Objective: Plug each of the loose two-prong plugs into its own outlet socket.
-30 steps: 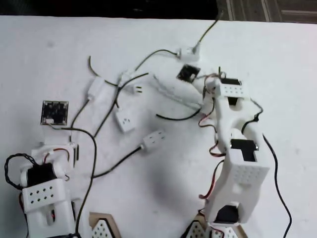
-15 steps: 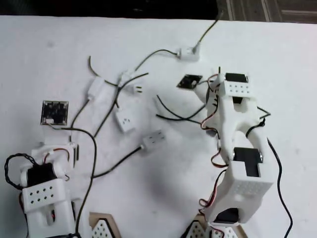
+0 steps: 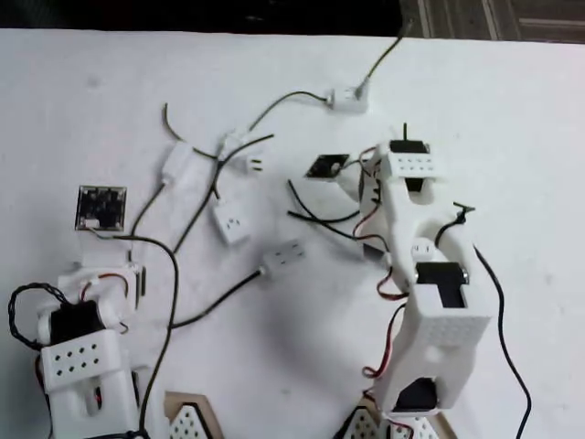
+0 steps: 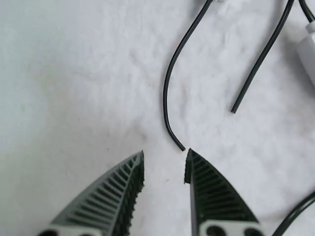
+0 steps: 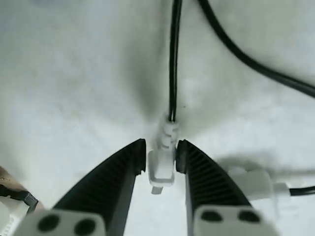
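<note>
- The left gripper (image 4: 164, 160) has its jaws spread and holds nothing. It is over bare table, with the cut end of a black wire (image 4: 170, 98) just past its tips. Its arm sits well to the left of the square socket block (image 3: 232, 222), toward the near edge.
- A loose two-prong plug (image 3: 249, 163) lies just beyond the socket block, with its prongs free and not inserted.
- The corded socket (image 3: 285, 256) lies near the socket block's right side, a little nearer the arms and apart from the block. Nothing is plugged into it.
- The right gripper (image 5: 161, 147) is well to the right of the socket block. Its jaws are pressed onto the flanks of a small white plug (image 5: 161, 164), and the black cord (image 5: 173, 59) runs out past the fingertips.
- Handling, as a judgement: the plug should be light, hard and somewhat slick. Its cord is springy enough to twist it off line, and the thin prongs would bend if they were forced in at an angle. The best hold is across the flat sides of the body, behind the prongs, and never on the cord.
</note>
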{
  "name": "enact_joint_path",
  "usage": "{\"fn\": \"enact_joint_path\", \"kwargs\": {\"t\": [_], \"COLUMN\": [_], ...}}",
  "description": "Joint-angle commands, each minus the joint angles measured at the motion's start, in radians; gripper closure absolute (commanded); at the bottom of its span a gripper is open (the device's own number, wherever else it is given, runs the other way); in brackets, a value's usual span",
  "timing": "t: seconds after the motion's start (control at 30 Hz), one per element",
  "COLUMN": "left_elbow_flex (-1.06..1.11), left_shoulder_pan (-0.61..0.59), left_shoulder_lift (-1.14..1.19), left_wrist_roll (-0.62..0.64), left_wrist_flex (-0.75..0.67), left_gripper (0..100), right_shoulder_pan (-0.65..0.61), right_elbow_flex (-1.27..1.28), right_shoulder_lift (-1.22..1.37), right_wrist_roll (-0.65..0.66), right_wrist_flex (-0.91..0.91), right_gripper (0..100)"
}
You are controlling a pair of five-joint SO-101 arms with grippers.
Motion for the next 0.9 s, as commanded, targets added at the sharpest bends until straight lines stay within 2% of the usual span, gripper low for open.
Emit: {"fn": "enact_joint_path", "kwargs": {"t": [0.0,0.53,0.87], "left_elbow_flex": [-0.005,-0.005,0.005], "left_shoulder_pan": [-0.004,-0.002,-0.002], "left_shoulder_lift": [-0.018,-0.016,-0.021], "left_wrist_roll": [-0.014,-0.014,-0.014], "left_wrist_flex": [-0.017,-0.017,-0.017], "left_gripper": [85,85,85], "right_shoulder_pan": [-0.033,-0.008,0.027], "right_elbow_flex": [-0.012,-0.015,-0.180], "right_shoulder_lift": [-0.007,0.015,0.159], "right_wrist_roll": [-0.006,-0.003,-0.003], "right_wrist_flex": [0.012,0.007,0.035], "right_gripper": [89.0,89.2,91.0]}}
